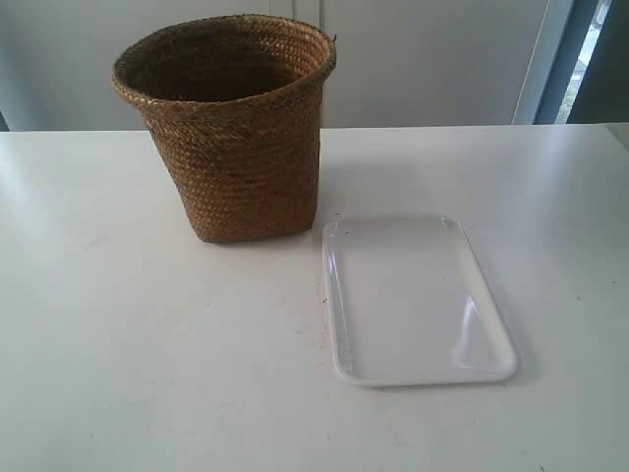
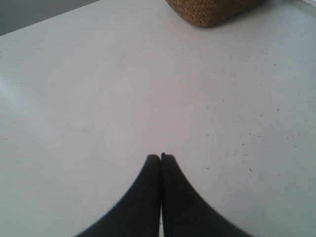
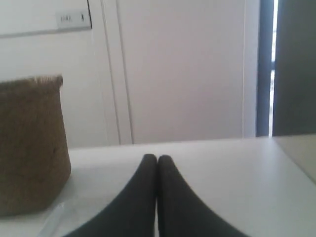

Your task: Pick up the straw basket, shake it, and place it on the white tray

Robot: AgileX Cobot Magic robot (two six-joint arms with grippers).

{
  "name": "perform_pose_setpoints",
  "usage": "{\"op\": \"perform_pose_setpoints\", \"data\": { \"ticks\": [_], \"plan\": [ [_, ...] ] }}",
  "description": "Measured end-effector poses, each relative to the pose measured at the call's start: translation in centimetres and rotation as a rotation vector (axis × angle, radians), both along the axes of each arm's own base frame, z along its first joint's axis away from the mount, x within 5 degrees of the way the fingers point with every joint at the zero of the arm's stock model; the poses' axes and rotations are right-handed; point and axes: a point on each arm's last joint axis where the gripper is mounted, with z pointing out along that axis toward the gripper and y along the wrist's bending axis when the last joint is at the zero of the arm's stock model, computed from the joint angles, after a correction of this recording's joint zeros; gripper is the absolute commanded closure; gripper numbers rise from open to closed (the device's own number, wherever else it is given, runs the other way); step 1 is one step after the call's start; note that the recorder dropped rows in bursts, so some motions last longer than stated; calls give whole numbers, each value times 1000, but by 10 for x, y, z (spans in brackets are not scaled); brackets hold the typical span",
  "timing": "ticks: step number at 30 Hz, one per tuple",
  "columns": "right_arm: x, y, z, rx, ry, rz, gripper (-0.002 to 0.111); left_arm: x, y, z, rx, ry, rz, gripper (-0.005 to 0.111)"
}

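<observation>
Nothing lifted: straw basket [image 1: 231, 138] on tabletop [image 1: 147, 344] beside white tray [image 1: 418, 300]. My left claw [image 2: 160, 157], right claw [image 3: 157, 158] closed, empty. Next: open, grip rim.

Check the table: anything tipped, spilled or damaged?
Nothing stands out. The straw basket stands upright and intact on the table, and the white tray lies flat and empty beside it.

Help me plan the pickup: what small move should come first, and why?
Probably open the left hand and ease it toward the straw basket: both it and the right hand are shut, and the basket stands beside the white tray, not on it.
</observation>
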Motion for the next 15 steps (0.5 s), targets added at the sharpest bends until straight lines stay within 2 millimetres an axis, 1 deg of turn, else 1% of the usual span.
{"op": "perform_pose_setpoints", "data": {
  "ticks": [5,15],
  "plan": [
    [-4,-3,17,-6,-189,-35,108,0,0,0,0,0,0,106],
    [-9,-5,27,-11,-315,-59,108,0,1,0,24,-3,1,106]
  ]
}}
